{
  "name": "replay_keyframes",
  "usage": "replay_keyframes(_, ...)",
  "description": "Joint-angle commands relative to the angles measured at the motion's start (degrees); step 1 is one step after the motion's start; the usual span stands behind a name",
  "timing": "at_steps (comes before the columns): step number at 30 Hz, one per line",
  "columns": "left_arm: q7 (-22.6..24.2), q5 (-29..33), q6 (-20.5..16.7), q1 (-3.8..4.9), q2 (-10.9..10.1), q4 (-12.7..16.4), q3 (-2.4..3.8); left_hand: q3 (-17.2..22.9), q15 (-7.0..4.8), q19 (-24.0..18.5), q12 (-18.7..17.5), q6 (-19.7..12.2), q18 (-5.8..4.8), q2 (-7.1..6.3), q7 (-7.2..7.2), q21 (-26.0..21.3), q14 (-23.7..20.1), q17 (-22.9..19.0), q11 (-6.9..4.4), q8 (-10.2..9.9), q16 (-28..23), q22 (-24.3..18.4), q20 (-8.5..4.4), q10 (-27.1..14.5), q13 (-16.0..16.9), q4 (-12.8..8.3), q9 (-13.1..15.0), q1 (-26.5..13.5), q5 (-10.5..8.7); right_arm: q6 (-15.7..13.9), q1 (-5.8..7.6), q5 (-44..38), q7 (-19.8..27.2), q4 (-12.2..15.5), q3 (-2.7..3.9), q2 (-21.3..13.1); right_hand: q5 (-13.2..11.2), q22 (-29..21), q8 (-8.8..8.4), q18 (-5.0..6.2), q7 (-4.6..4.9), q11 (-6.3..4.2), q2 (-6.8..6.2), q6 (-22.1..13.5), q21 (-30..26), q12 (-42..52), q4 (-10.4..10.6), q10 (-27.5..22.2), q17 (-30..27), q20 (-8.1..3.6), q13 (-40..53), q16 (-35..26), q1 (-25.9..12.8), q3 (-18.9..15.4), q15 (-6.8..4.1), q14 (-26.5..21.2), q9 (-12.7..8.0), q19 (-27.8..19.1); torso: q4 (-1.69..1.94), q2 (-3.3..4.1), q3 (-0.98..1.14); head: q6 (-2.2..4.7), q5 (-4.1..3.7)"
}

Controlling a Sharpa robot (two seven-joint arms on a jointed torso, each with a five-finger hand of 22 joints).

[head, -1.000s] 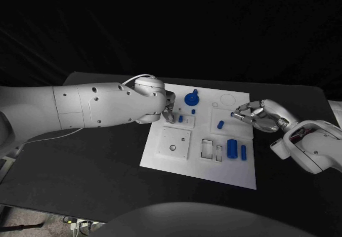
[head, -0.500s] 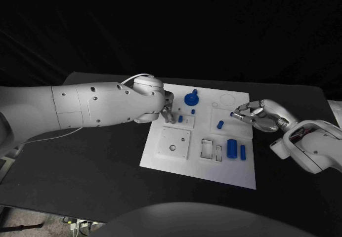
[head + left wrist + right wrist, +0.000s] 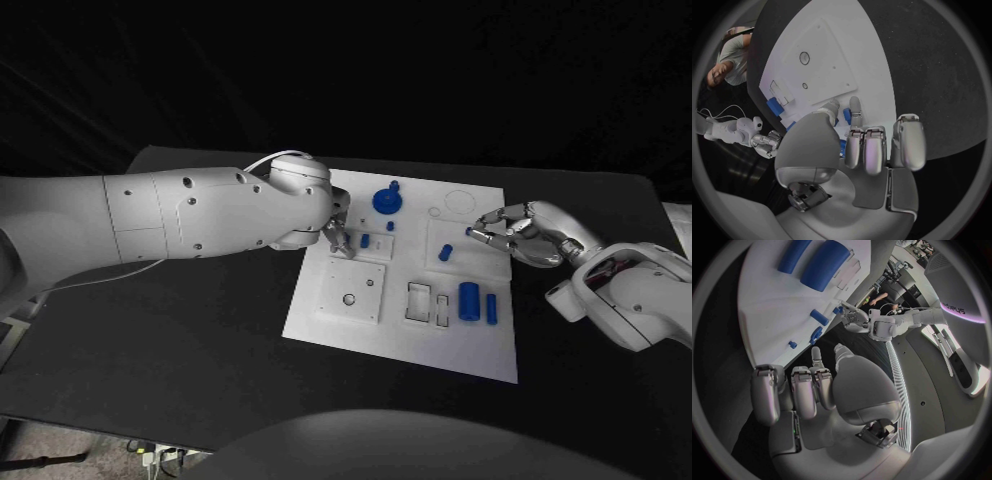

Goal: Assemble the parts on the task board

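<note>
The left robot hand and its bulky arm cover the board's left edge, blocking any approach from that side to the small blue pegs just beside its fingers. The right robot hand hangs at the right edge, near a short blue part. Between the hands, the board's middle lies open from above, as does its near strip around the two blue cylinders. The blue knob stands upright at the far edge, apparently apart from both hands.
</note>
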Motion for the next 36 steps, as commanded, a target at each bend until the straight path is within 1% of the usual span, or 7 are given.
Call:
replay_keyframes(1, -8.2, -0.2, 3.2, -0.69, -0.2, 0.2, -0.51, -0.7, 0.44, 1.4, 0.2, -0.6, 0.56, 0.32, 0.16, -0.2, 6.1, 15.1, 0.39, -0.1, 0.1, 11.9, 0.33, 6.0, 15.1, 0.7, -1.1, -0.2, -0.82, 0.3, -0.05, -0.3, 0.4, 0.0, -0.01, 0.1, 0.4, 12.5, 0.23, 1.13, -0.22, -0.27, 0.14, -0.1, -0.2, 0.2, -0.3, 6.1, 15.1, -0.22, 15.0, 0.2, 0.5, 0.1, -0.21, 6.0, -0.1, 0.8, 0.0, 0.0, -0.01, 0.0, -0.04)
replay_keyframes(7, -8.1, -0.3, 2.3, -0.69, -0.4, 0.4, -0.5, -1.7, 0.48, 1.4, 0.2, -0.9, 0.58, 0.4, 0.19, -0.3, 6.1, 15.1, 0.43, 0.5, 0.1, 11.9, 0.38, 6.0, 15.1, 1.3, -0.4, 0.1, -1.3, 0.4, -0.05, -0.3, 0.4, 0.0, -0.01, 0.1, 0.4, 12.5, 0.23, 1.13, -0.22, -0.27, 0.14, -0.1, -0.2, 0.2, -0.3, 6.1, 15.1, -0.22, 15.0, 0.2, 0.5, 0.1, -0.21, 6.0, -0.1, 0.8, -0.02, 0.02, 0.01, 0.0, -0.02)
replay_keyframes(17, -7.9, -0.4, 1.6, -0.68, -1.0, 0.9, -0.5, -2.4, 0.53, 1.4, 0.2, -1.8, 0.6, 0.66, 0.23, -0.4, 6.1, 15.1, 0.49, 1.4, 0.1, 11.9, 0.43, 6.0, 15.1, 1.3, 0.5, 0.8, -1.32, 0.4, -0.05, -0.3, 0.3, 0.0, -0.01, 0.0, 0.4, 12.5, 0.26, 1.13, -0.23, -0.28, 0.1, 0.0, -0.2, 0.2, -0.4, 6.1, 15.1, -0.23, 15.0, 0.2, 0.7, 0.2, -0.22, 6.0, -0.1, 0.8, -0.02, 0.04, 0.01, 0.0, -0.1)
replay_keyframes(21, -7.7, -0.4, 0.7, -0.68, -1.4, 1.2, -0.5, -2.5, 0.53, 1.4, 0.2, -1.8, 0.6, 0.87, 0.12, -0.4, 6.1, 15.1, 0.43, 1.9, 0.1, 11.9, 0.42, 6.0, 15.1, 1.2, 0.9, 1.3, -1.28, 0.4, -0.05, -0.3, 0.3, 0.0, -0.01, -0.1, 0.4, 12.5, 0.26, 1.13, -0.23, -0.28, 0.1, 0.0, -0.2, 0.2, -0.4, 6.1, 15.1, -0.23, 15.0, 0.2, 0.7, 0.2, -0.22, 6.0, -0.1, 0.8, -0.01, 0.03, -0.01, 0.0, -0.13)
replay_keyframes(28, -5.4, -0.3, -2.8, -0.68, -2.0, 1.7, -0.5, -2.5, 0.48, 1.3, 0.2, -2.7, 0.62, 1.53, 0.04, -0.6, 6.1, 15.1, 0.37, 2.9, 0.1, 11.9, 0.4, 6.0, 15.1, 1.1, 1.9, 3.5, -0.05, 0.4, -0.05, -0.3, 0.3, 0.1, -0.01, -0.1, 0.4, 12.5, 0.26, 1.13, -0.23, -0.28, 0.1, 0.0, -0.2, 0.2, -0.4, 6.1, 15.1, -0.23, 15.0, 0.2, 0.7, 0.2, -0.22, 6.0, -0.1, 0.8, -0.03, 0.01, 0.01, 0.0, -0.09)
replay_keyframes(31, -4.5, -0.1, -3.6, -0.67, -2.1, 1.8, -0.5, -2.6, 0.6, 1.2, 0.2, -3.5, 0.68, 1.61, 0.23, -1.0, 6.1, 15.1, 0.51, 3.0, 0.1, 11.8, 0.48, 6.0, 15.1, 1.2, 2.2, 4.0, 0.42, 0.4, -0.05, -0.3, 0.3, 0.1, -0.01, -0.1, 0.4, 12.5, 0.26, 1.13, -0.23, -0.28, 0.1, 0.0, -0.2, 0.2, -0.4, 6.1, 15.1, -0.23, 15.0, 0.2, 0.7, 0.2, -0.22, 6.0, -0.1, 0.8, -0.01, 0.02, -0.01, 0.0, -0.14)
replay_keyframes(36, -3.5, 0.1, -4.3, -0.67, -2.3, 1.7, -0.5, -2.8, 0.82, 0.9, 0.0, -4.6, 0.74, 1.63, 0.55, -1.4, 6.1, 15.1, 0.77, 3.1, 0.1, 11.7, 0.63, 5.9, 14.9, 1.3, 2.4, 4.1, 0.64, 0.4, -0.05, -0.3, 0.2, 0.1, -0.01, -0.1, 0.5, 12.5, 0.28, 1.13, -0.23, -0.28, 0.1, 0.0, -0.2, 0.2, -0.4, 6.1, 15.1, -0.23, 15.0, 0.2, 0.8, 0.2, -0.23, 6.0, -0.1, 0.8, -0.03, 0.01, 0.0, 0.0, -0.12)
